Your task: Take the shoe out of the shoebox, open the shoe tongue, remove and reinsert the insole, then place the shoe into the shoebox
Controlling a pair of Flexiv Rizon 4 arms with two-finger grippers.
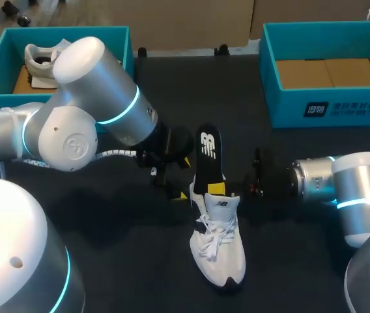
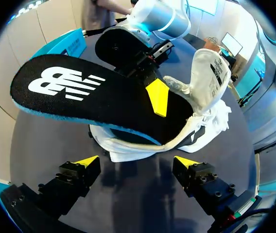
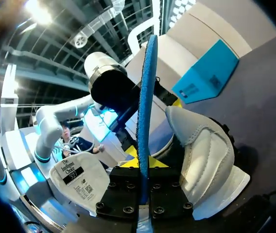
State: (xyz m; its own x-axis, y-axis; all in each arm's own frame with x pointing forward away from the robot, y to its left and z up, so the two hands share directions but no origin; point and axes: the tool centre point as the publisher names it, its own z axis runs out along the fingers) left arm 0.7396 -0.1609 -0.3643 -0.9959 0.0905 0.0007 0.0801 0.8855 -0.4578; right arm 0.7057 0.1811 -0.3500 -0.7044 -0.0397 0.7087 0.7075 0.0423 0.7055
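Insole point(image 1: 209, 153) clamped in your right end effector point(image 3: 143, 170), one end inside the shoe point(image 1: 219, 251) on the table point(image 1: 139, 274), your left end effector point(image 2: 137, 161) open, empty, beside it.

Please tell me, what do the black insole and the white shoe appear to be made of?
Insole: probably foam under a matte black fabric top. The surface shows a fine weave, and the edge shows a blue, slightly grainy layer.
Shoe: the white upper looks like smooth leather or a synthetic imitation, with a soft sheen and stitched panels. The pictures do not settle which it is.
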